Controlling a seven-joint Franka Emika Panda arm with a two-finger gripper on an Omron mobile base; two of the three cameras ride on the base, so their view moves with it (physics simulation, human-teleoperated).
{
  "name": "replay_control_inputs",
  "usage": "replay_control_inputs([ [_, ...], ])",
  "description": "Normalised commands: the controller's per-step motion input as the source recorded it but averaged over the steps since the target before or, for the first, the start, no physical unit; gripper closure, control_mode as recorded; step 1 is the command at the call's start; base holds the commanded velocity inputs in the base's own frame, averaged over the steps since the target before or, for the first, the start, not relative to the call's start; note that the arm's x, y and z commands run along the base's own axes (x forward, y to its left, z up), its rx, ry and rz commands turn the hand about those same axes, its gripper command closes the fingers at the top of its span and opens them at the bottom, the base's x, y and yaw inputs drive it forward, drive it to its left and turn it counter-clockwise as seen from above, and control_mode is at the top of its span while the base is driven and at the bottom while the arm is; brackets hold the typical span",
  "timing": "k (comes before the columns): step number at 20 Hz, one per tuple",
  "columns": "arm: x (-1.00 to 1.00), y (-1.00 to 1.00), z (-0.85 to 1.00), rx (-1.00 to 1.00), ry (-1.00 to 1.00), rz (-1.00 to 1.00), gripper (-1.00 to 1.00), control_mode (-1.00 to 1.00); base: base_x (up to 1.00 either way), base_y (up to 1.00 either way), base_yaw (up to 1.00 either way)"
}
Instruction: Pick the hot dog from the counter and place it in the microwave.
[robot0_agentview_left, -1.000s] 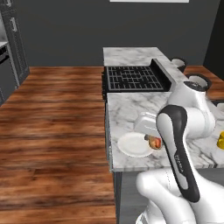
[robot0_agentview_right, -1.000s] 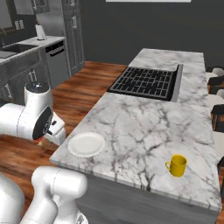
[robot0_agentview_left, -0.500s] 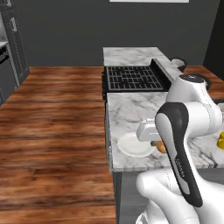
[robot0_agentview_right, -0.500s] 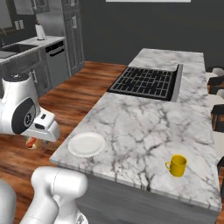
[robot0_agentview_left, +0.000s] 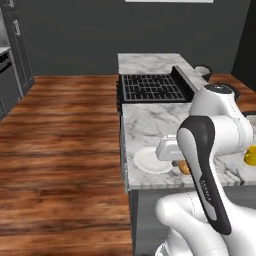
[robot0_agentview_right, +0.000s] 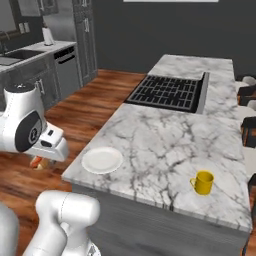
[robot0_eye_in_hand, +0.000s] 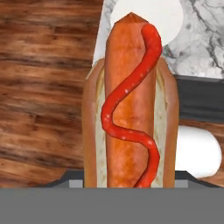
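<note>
now that we have swung clear of the bench (robot0_agentview_right: 165, 150), our gripper (robot0_agentview_right: 41, 161) stays clamped on the hot dog (robot0_eye_in_hand: 130, 105), white plate (robot0_agentview_right: 102, 160) just beside; microwave next

One hot dog (robot0_eye_in_hand: 130, 109), one plate (robot0_agentview_right: 102, 160), one mug (robot0_agentview_right: 202, 182).

Glossy white rounded arm (robot0_agentview_left: 220, 115) links with black joint bands, boxy white wrist
</note>
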Motion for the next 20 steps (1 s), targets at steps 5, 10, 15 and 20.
replay_control_inputs([
  [5,0.00,0.00,0.00,0.00,0.00,0.00,1.00,1.00,-0.46,-0.01,0.26],
  [10,0.00,0.00,0.00,0.00,0.00,0.00,1.00,1.00,-0.02,0.00,0.71],
  [15,0.00,0.00,0.00,0.00,0.00,0.00,1.00,1.00,-0.01,-0.01,0.99],
  [20,0.00,0.00,0.00,0.00,0.00,0.00,1.00,1.00,-0.10,0.00,1.00],
])
